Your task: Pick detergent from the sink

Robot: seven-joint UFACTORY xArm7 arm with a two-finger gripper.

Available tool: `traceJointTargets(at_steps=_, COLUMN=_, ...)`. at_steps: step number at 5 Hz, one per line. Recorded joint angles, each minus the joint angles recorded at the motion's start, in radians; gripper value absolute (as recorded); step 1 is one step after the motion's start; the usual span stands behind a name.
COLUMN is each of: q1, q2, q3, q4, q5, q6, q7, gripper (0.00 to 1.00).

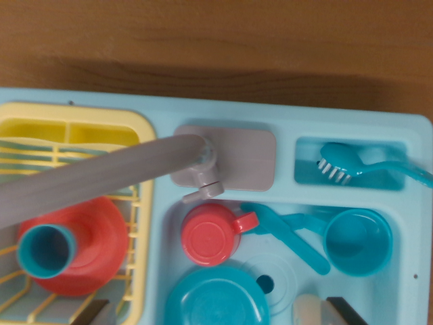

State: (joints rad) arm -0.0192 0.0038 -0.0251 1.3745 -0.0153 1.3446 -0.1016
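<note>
wide-open gripper (218, 313) hangs over the sink, pale detergent at the near edge

nearest the lens, two dark fingertips (89, 313) poke in at the near edge, well apart and holding nothing. just inside the right one sits a pale cream shape, most likely the detergent (308, 313), lying in the sink (409, 284) basin at its near right. only a sliver shows, so its form and cap cannot be told.

as a toy plastic bottle it should be light, stiff and smooth, likely to slip or skate if pinched off-centre. a hold across its narrow body, pads flat on opposite sides, looks soundest.

just left of it are the drain (265, 283) and a blue plate (216, 298), which sits between the fingers and could catch the left one as it closes. beyond lie a blue cup (357, 242), a blue scoop (291, 237) and a red cup (210, 235), all close enough to be knocked. farther off, the grey faucet (101, 177) swings left over the yellow rack (74, 134), which holds a red funnel-like piece (81, 247). a blue brush (342, 164) rests in the far right compartment, with the wooden table (216, 40) beyond.
</note>
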Motion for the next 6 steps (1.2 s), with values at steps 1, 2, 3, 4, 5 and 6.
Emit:
traceJointTargets(at_steps=1, q1=-0.0072, q2=0.005, q3=-0.009, q4=-0.039, q5=0.0048, q6=-0.042, q7=-0.024, gripper=0.00)
traceJointTargets(at_steps=2, q1=-0.0072, q2=0.005, q3=-0.009, q4=-0.039, q5=0.0048, q6=-0.042, q7=-0.024, gripper=0.00)
traceJointTargets(at_steps=3, q1=-0.0153, q2=0.010, q3=-0.018, q4=-0.084, q5=0.0101, q6=-0.088, q7=-0.051, gripper=0.00)
traceJointTargets(at_steps=4, q1=-0.0153, q2=0.010, q3=-0.018, q4=-0.084, q5=0.0101, q6=-0.088, q7=-0.051, gripper=0.00)
traceJointTargets(at_steps=5, q1=-0.0234, q2=0.016, q3=-0.028, q4=-0.128, q5=0.0155, q6=-0.135, q7=-0.078, gripper=0.00)
traceJointTargets(at_steps=6, q1=-0.0234, q2=0.016, q3=-0.028, q4=-0.128, q5=0.0155, q6=-0.135, q7=-0.078, gripper=0.00)
